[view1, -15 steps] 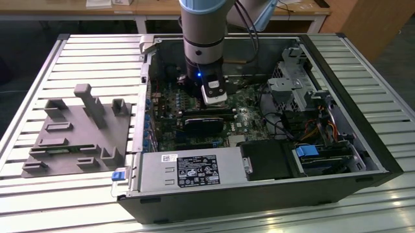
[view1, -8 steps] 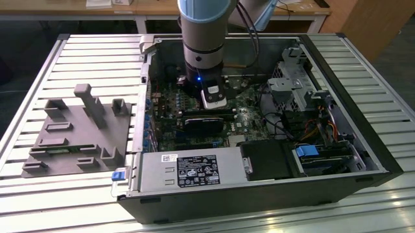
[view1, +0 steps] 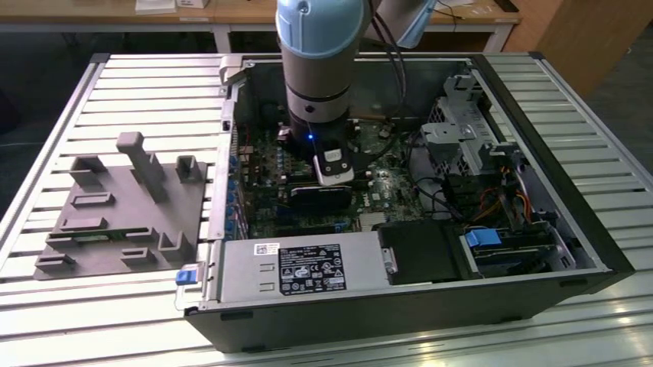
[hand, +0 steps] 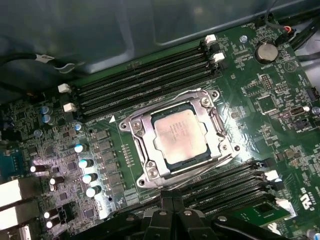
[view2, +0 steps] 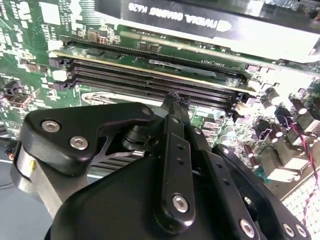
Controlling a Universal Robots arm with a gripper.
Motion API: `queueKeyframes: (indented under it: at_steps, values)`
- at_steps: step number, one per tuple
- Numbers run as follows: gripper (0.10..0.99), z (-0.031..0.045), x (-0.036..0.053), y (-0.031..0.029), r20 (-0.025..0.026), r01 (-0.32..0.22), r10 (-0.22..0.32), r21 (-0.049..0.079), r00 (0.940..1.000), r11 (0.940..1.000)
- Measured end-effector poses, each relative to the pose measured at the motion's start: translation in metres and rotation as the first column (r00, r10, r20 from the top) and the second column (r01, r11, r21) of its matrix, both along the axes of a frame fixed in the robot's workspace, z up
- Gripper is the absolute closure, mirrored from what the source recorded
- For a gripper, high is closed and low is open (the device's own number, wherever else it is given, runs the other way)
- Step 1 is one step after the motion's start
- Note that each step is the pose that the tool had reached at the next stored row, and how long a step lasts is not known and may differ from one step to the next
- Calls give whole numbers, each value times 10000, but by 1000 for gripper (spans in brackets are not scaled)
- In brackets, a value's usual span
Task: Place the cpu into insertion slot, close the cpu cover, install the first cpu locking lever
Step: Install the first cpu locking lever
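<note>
One chip (hand: 179, 136) lies flat in its socket on the green board (hand: 280, 95), with one metal cover (hand: 210, 112) closed around it; four memory slots (hand: 145, 85) run beside the socket. The gripper (view2: 174, 100) hangs just beside the socket, fingers pressed together on nothing; its tips are partly hidden.

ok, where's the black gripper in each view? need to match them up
Exterior view: black gripper mid-picture, under the grey arm, inside the open computer case.
Second wrist view: large in the foreground, tip reaching the black memory slots.
First wrist view: at the frame's edge, next to the silver-grey square cpu.
Shared landmark: the green motherboard.
</note>
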State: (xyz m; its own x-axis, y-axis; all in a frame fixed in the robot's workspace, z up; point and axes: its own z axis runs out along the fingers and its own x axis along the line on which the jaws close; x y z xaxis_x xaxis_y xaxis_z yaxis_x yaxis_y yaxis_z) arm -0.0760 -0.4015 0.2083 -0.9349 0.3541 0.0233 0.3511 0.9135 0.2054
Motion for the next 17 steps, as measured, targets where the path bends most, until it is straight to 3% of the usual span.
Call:
queueKeyframes:
  at_steps: [5, 17]
  values:
    - [984, -25, -23, -7, 0, 0, 0, 204, 10000, 9998]
    - [984, -56, -144, -5, 1, -3, 3, 296, 10000, 9996]
